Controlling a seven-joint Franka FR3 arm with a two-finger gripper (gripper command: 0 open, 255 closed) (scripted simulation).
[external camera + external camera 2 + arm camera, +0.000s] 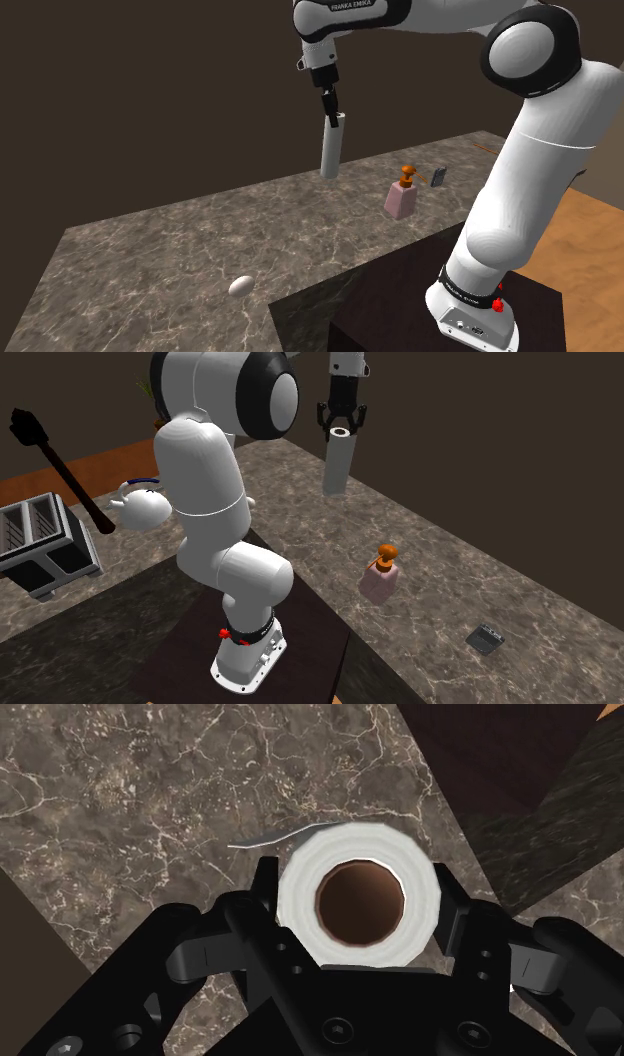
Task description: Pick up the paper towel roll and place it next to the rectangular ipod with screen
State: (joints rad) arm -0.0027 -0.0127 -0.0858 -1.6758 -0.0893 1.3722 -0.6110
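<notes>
One paper towel roll [331, 150], pinched up top

We see the marble counter [150, 260], then the white arm [540, 150], its gripper [329, 108] clamped on both sides of that upright roll, up and left of the pink bottle [401, 198] in the shoulder view; the small ipod [438, 178] lies just right of that bottle, the white egg [240, 286] well to its lower left.

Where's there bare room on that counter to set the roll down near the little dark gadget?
Bare counter lies between the ipod and the pink bottle. A wider bare stretch runs from the bottle to the white oval. It is tightest right beside the bottle. The roll hangs clasped in the gripper.
</notes>
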